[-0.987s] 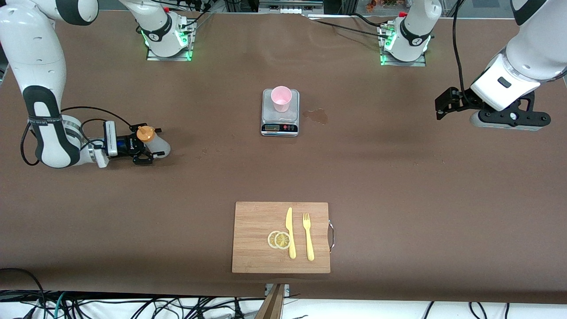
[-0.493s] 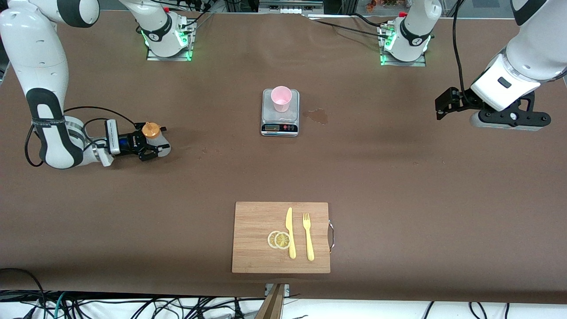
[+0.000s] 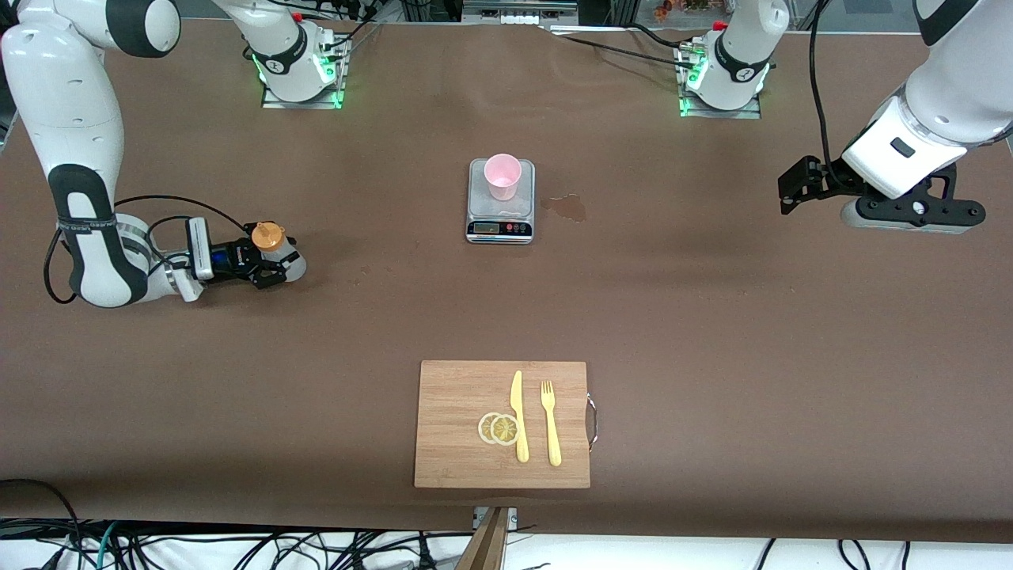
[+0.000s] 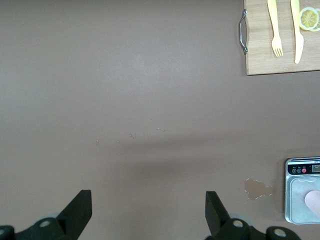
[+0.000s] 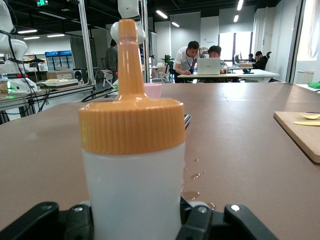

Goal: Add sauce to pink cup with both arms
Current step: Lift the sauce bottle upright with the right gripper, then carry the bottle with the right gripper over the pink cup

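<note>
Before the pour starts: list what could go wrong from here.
1. The right gripper clamps the soft sauce bottle; squeezing may squirt sauce early.
2. The pink cup stands loose on the scale; a nudge could tip it.
3. The left gripper waits open, away from the cup.

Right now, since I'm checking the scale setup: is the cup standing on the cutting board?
No, the cup stands on the scale, while the cutting board holds only a knife, a fork and lemon slices.
</note>
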